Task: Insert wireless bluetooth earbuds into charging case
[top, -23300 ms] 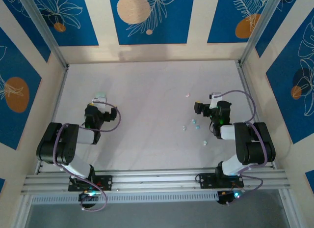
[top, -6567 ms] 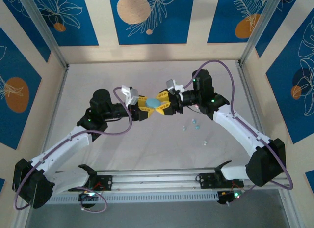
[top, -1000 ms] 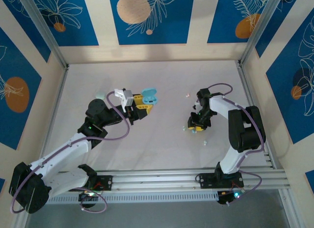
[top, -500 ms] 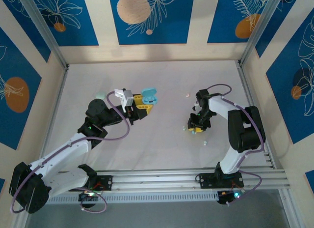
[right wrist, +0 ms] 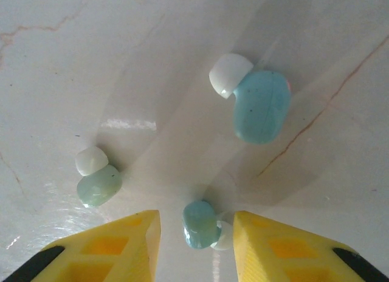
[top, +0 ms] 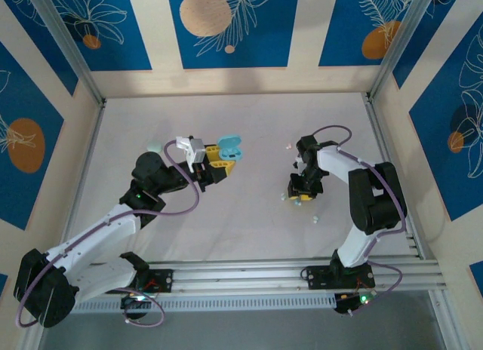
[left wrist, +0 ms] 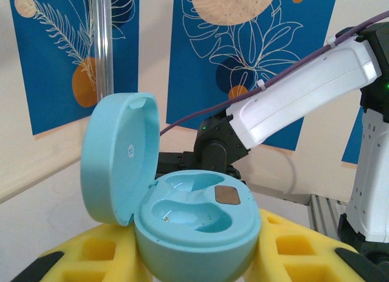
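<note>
Earbuds (right wrist: 261, 106): several lying on table (right wrist: 91, 63), well right of charging case (top: 230, 146). Between right gripper (top: 299, 190) jaws: teal earbud (right wrist: 200, 224); jaws apart, not clamped. Two more just beyond fingertips (right wrist: 121, 239). Case lid up, body clamped in left gripper (top: 217, 164).

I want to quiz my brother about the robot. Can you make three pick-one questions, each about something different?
1. Where is the charging case? A in the left gripper; B in a drawer; C on a shelf.
2. How many earbuds does the right wrist view show? A one; B three; C six.
3. The case's lid is: A open; B shut; C missing.
Answers: 1 A, yellow fingers clamp it. 2 B, one blue, one mint, one teal. 3 A, it stands tipped back.
</note>
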